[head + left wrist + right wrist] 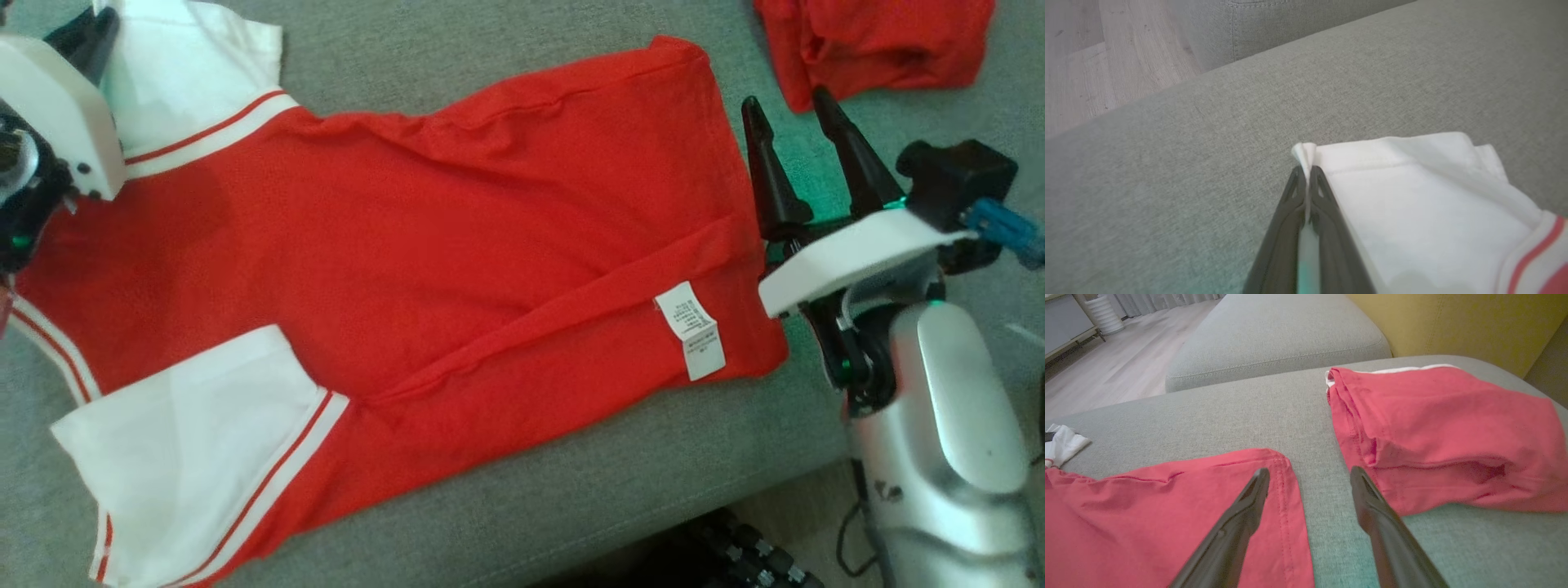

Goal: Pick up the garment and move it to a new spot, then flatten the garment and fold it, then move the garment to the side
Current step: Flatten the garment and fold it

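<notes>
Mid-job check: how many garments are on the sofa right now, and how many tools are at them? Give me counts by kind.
Garments: 2, the spread shirt and the folded red garment
Tools: 2, the left tool shut on the spread shirt's white sleeve, the right tool open at its hem
Total: 4

Folded red cloth [873, 41] on grey sofa [571, 506]; wood floor [1094, 61] beyond.
</notes>
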Tool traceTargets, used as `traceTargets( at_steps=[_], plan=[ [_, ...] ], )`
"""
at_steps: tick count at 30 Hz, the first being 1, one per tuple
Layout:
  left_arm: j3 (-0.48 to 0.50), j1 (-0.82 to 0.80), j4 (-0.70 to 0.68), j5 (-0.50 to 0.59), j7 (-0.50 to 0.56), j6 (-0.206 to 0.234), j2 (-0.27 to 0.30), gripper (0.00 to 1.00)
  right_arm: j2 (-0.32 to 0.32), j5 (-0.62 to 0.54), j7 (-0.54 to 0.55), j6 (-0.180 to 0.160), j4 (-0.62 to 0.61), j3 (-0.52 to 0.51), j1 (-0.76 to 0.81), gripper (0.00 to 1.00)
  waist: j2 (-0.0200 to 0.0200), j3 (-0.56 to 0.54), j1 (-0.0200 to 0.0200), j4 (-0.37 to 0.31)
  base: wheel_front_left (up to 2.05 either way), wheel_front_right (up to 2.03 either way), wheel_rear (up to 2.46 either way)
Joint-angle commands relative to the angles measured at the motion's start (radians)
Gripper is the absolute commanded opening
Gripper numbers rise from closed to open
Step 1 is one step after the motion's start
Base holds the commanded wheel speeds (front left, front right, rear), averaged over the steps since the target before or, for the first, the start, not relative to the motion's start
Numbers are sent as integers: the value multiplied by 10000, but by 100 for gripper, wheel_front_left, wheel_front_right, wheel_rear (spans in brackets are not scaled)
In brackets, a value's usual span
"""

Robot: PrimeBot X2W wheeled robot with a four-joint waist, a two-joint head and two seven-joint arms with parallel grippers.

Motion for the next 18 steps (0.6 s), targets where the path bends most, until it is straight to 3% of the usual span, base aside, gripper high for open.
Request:
traceTargets(
  at_steps=[1,16,17,18],
  plan=[
    [240,-303,-237,90,-124,-38,433,0,-51,-142,65,67,-167,147,-258,100,0,-70,0,76,0,0,0],
    [219,-609,-923,371,-2073,-58,-130,0,-153,-1383,1496,67,3159,171,-2721,100,0,-539,0,1251,0,0,0],
    [171,-575,-1012,366,-2121,-69,-166,0,-179,-1385,1553,67,3361,178,-2809,95,0,-557,0,1336,0,0,0],
    [128,-544,-1103,357,-2178,-79,-204,0,-205,-1369,1579,67,3538,169,-2889,82,0,-576,0,1415,0,0,0]
  ],
)
